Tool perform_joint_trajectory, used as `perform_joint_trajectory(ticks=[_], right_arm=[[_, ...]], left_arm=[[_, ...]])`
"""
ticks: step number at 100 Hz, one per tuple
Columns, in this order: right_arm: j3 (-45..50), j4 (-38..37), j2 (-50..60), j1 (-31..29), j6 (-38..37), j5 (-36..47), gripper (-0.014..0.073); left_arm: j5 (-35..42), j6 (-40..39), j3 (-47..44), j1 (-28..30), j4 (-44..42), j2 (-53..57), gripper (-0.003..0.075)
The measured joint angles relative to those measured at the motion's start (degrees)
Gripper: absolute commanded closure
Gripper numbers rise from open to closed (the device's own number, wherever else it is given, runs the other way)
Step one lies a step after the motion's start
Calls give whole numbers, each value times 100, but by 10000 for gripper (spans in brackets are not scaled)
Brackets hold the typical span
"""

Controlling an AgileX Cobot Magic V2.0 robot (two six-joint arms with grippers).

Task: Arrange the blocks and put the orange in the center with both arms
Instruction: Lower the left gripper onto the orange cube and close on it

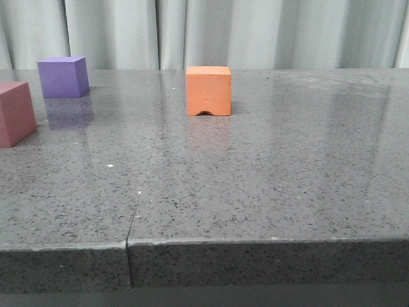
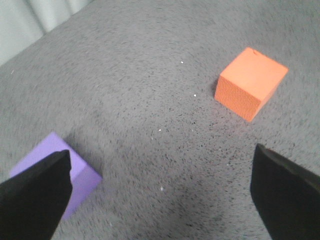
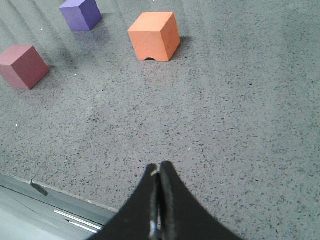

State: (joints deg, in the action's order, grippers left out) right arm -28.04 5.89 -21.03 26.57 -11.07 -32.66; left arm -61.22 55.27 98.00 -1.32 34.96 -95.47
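The orange [image 1: 208, 90] is seen standing free on the table [image 1: 268, 192], notch down, well right of the purple cube [image 1: 62, 76] and pink cube [image 1: 15, 113]. The left gripper [image 2: 160, 192] is held wide apart above bare table between purple cube and orange; the right gripper [image 3: 159, 176], pressed together, is kept near the front edge.

arch-notched block [image 1: 208, 90] mid-table, two cubes [image 1: 62, 77] [image 1: 15, 113] far left

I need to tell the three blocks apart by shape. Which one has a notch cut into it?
The orange block: a small arch is cut into its bottom edge. The purple cube and pink cube show plain faces.
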Motion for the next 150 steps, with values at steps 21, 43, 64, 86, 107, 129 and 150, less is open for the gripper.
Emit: perform_joint_trajectory(ticks=[21, 43, 64, 86, 107, 129, 150], right_arm=[[0, 0, 0, 0, 0, 0, 663], [0, 0, 0, 0, 0, 0, 663], [0, 0, 0, 0, 0, 0, 663], [0, 0, 0, 0, 0, -3, 663], [0, 0, 0, 0, 0, -13, 663], [0, 0, 0, 0, 0, -13, 663], [0, 0, 0, 0, 0, -16, 663]], left_arm=[[-43, 351, 771, -820, -905, -671, 30], [16, 398, 1226, -1590, -1301, -1313, 30], [232, 467, 1331, -2066, -1326, -1666, 30], [529, 467, 1339, -2372, -1329, -1944, 30], [800, 467, 1339, -2545, -1329, -2214, 30], [1013, 467, 1339, -2579, -1249, -2426, 30], [1013, 467, 1339, -2579, -1240, -2674, 31]])
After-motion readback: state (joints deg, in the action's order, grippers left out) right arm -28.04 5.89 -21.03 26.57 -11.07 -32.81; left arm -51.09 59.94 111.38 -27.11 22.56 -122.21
